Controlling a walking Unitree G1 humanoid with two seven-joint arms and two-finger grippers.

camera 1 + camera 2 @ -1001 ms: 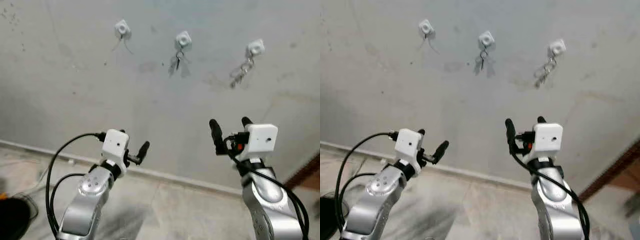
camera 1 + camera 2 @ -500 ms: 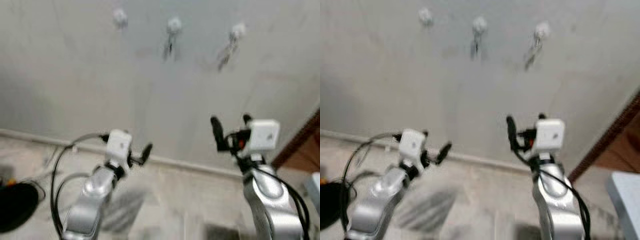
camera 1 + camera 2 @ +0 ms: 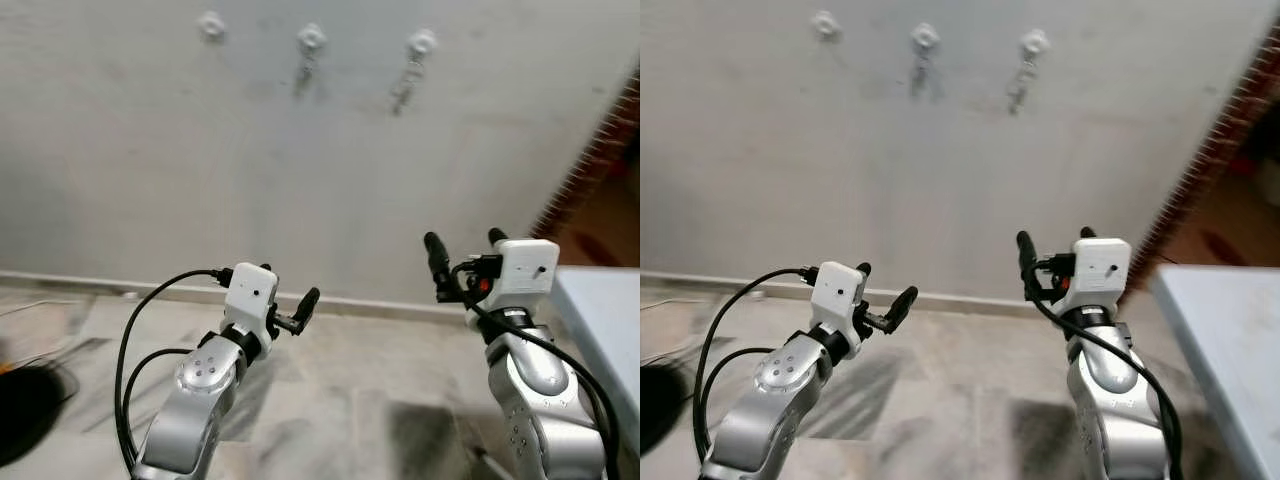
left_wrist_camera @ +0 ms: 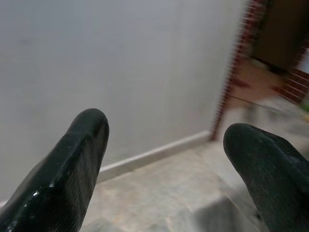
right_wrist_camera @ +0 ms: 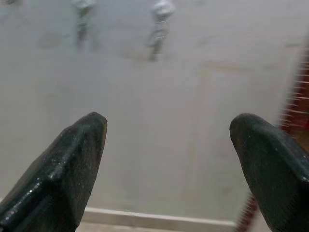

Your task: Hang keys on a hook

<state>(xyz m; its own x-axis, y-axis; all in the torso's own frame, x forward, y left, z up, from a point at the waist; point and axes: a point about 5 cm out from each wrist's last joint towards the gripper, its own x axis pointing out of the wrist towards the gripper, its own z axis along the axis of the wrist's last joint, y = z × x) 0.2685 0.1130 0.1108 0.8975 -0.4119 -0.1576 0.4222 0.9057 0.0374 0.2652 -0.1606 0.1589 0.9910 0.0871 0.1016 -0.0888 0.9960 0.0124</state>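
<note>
While facing grey wall (image 3: 150, 150), both held up, fingers spread, empty: left gripper (image 3: 290, 310), right gripper (image 3: 465, 255). Keys (image 3: 404, 85) hanging on right hook (image 3: 421, 43) (middle hook (image 3: 311, 38) also loaded). No readable writing.

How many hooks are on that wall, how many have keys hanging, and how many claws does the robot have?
Hooks: 3 — left hook, middle hook, right hook
Key bunches: 2 —
Grippers: 2 — left gripper, right gripper
Total: 7

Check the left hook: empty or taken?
Empty. The left hook has nothing hanging from it, while the middle hook and right hook each carry keys.
</note>
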